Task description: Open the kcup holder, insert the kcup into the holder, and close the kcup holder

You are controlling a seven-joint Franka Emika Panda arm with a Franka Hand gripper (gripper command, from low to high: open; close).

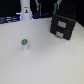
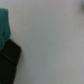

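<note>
The kcup holder (image 1: 63, 26) is a black box with two stacked front panels and pale handles. It stands on the white table at the exterior view's upper right, and both panels look shut. The kcup (image 1: 23, 44) is a small pale cup with a green top, standing alone on the table at the exterior view's left of middle. My gripper (image 1: 56, 7) hangs beside the holder's upper left edge, far from the kcup. Its jaws look open. In the wrist view a black rounded corner (image 2: 10, 57) shows, probably the holder; a teal finger pad shows above it.
The robot's white base (image 1: 25, 11) stands at the back, at the exterior view's left. Dark clutter (image 1: 7, 20) lines the table's far edge. A teal shape (image 2: 4, 25) shows at the wrist view's edge. The white table (image 1: 45, 60) spreads between kcup and holder.
</note>
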